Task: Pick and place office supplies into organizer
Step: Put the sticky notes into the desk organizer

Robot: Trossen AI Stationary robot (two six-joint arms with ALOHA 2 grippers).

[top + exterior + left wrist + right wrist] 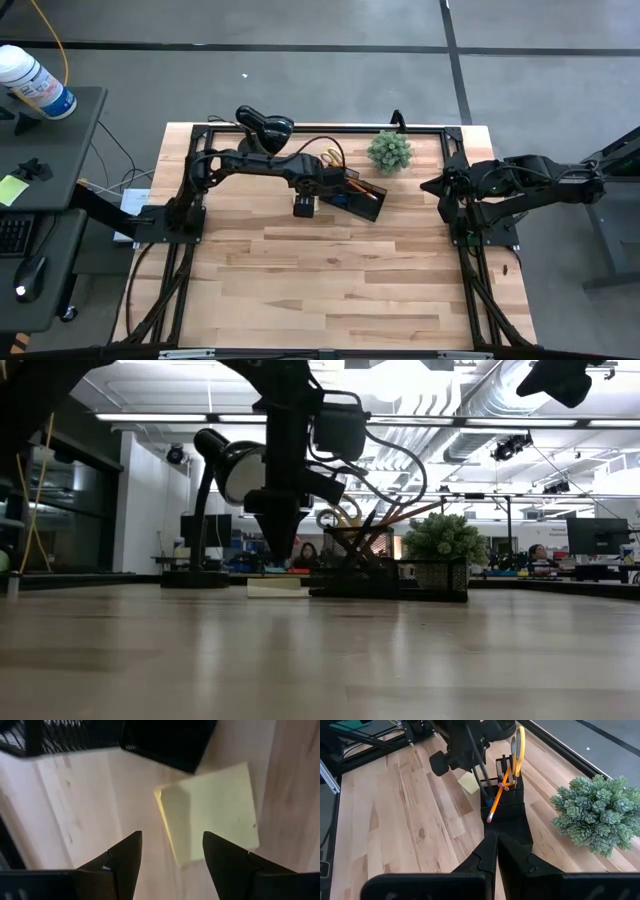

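Left gripper (pixel 172 855) hangs over the table's far middle, pointing down, fingers half open and holding nothing. Directly beneath it lies the yellow sticky-note pad (pixel 212 812), flat on the wood, just beside the black mesh organizer (pixel 358 193); whether pad and organizer touch cannot be told.

The organizer already holds yellow-handled scissors (pixel 519 745), an orange pencil (pixel 499 795) leaning out over its edge, and some dark pens.

Around it: small green potted plant (pixel 389 151) close on the organizer's right, black desk lamp (pixel 264 127) at the far edge, behind the left arm.

Right gripper (pixel 497 851) waits at the table's right side, fingers pressed together, empty, well apart from the organizer.
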